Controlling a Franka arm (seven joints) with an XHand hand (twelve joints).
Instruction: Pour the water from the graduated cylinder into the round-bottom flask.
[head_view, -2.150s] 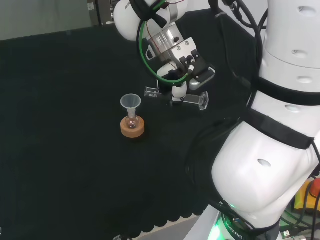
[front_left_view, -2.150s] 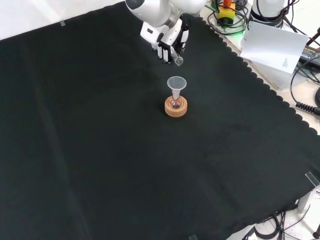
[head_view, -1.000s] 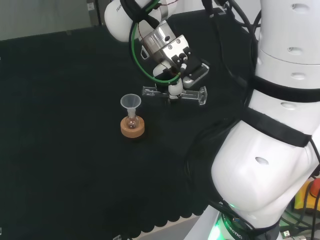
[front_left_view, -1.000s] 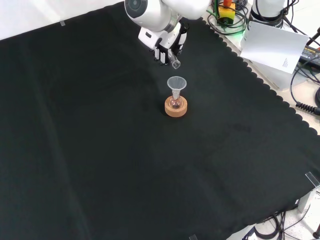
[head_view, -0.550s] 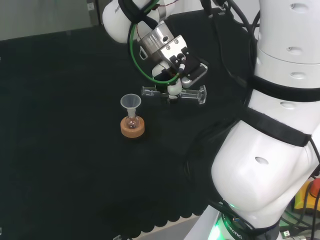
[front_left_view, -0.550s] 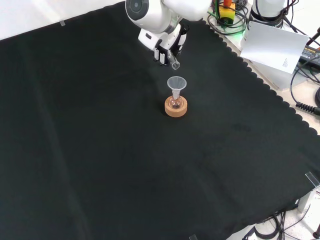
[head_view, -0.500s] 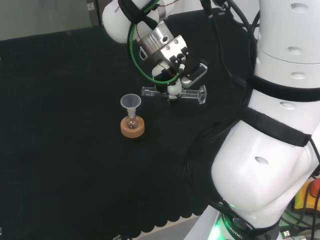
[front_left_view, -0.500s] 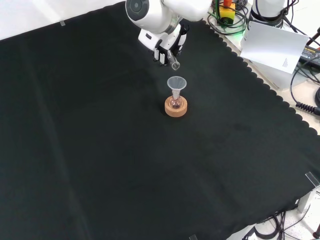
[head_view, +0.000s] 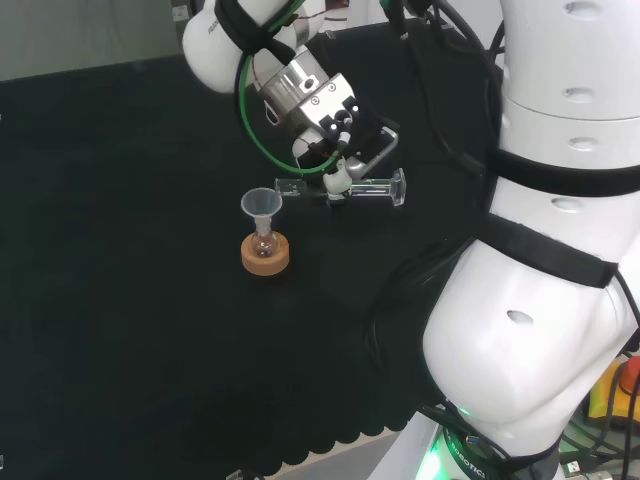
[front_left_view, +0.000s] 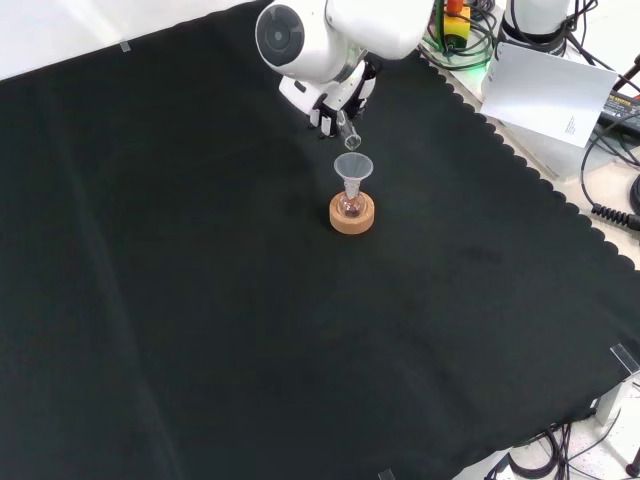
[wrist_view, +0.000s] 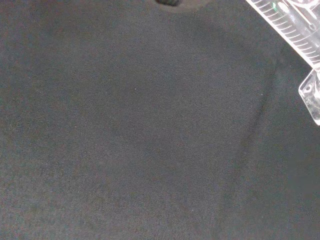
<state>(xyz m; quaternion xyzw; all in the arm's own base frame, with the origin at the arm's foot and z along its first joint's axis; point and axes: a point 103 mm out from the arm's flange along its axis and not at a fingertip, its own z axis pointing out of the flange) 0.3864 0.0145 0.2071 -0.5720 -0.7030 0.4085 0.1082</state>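
A black cloth (front_left_view: 200, 300) covers the whole bench, and its far edge is cut in small scallops (front_left_view: 520, 160) in the front view. Beyond this edge lie a white sheet of paper (front_left_view: 550, 90) and some black cables (front_left_view: 610, 180). In the head view a grey wall (head_view: 80, 35) stands behind the bench.

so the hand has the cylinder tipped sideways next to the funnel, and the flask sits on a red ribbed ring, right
Not quite: the flask sits in a cork ring, not a red ribbed one, as the front view shows. The rest holds: the hand has the cylinder tipped sideways next to the funnel.
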